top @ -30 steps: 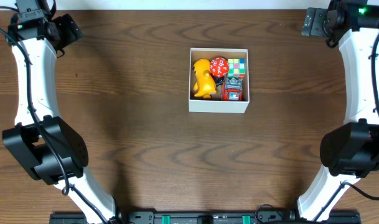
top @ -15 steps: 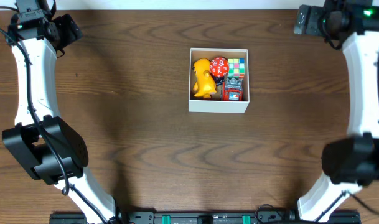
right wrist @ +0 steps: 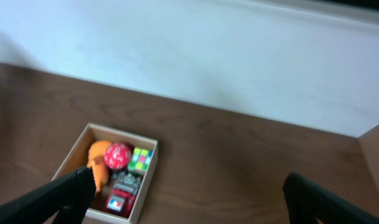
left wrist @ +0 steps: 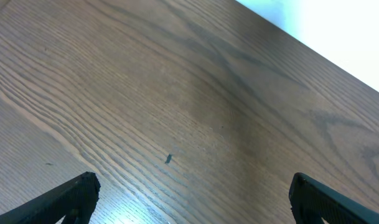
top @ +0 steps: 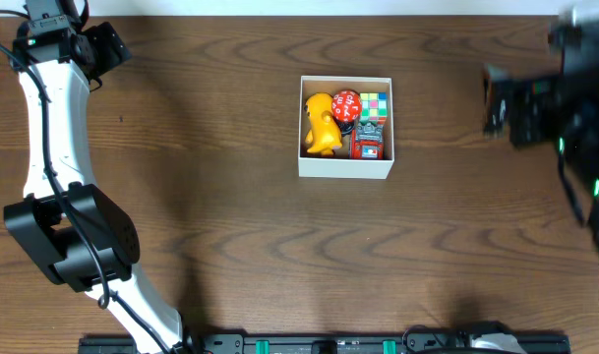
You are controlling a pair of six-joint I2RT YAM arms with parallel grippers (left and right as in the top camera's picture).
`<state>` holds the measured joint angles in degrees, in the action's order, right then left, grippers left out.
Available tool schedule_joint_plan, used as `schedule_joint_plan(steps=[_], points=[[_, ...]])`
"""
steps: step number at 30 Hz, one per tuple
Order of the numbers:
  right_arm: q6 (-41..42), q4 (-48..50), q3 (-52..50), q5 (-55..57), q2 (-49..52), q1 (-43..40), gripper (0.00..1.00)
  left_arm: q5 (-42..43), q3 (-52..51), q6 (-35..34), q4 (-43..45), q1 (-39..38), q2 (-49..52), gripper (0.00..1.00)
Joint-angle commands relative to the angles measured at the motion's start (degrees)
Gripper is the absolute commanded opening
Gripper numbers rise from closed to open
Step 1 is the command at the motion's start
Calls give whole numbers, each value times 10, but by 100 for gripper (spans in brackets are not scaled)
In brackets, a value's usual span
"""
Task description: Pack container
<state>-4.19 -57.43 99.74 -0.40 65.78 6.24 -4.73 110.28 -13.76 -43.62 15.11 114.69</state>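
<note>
From above, the table (top: 230, 246) is dark brown wood with a wavy grain, and a pale strip runs along the top edge of the frame. The container (top: 345, 168) sits just above and right of centre, well apart from both arms. Inside it are a yellow toy (top: 321, 125), a red ball (top: 347, 103), a coloured cube (top: 375, 102) and a red toy (top: 367, 144). The left arm (top: 53, 128) runs up the left side, and the right arm (top: 565, 108) is a dark blur at the right edge.

In the left wrist view, the left gripper (left wrist: 192, 196) hangs over bare wood with its fingers spread wide and nothing between them. A small dark speck (left wrist: 168, 159) marks the grain, and a pale surface fills the upper right corner.

In the right wrist view, the right gripper (right wrist: 189, 196) has its fingers spread wide and holds nothing. The container (right wrist: 148, 180) lies at lower left. A plain white wall (right wrist: 239, 56) crosses the top, behind the table's far edge.
</note>
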Motion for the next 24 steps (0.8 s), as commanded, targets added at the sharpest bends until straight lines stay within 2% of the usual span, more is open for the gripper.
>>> schedule_joint_plan(steps=[1,9,13,19,24], points=[[-12,52,-136,4,-84,-1,99,-5,2,-5,-3,-1,0,98],[-12,253,-493,4,-355,-27,99,-5,2,-5,-3,-1,0,98],[-12,324,-628,4,-450,-33,99,-5,2,-5,-3,-1,0,98],[-12,424,-766,4,-528,-41,99,-5,2,-5,-3,-1,0,98],[-10,474,-839,4,-572,-42,99,-5,2,-5,-3,-1,0,98]])
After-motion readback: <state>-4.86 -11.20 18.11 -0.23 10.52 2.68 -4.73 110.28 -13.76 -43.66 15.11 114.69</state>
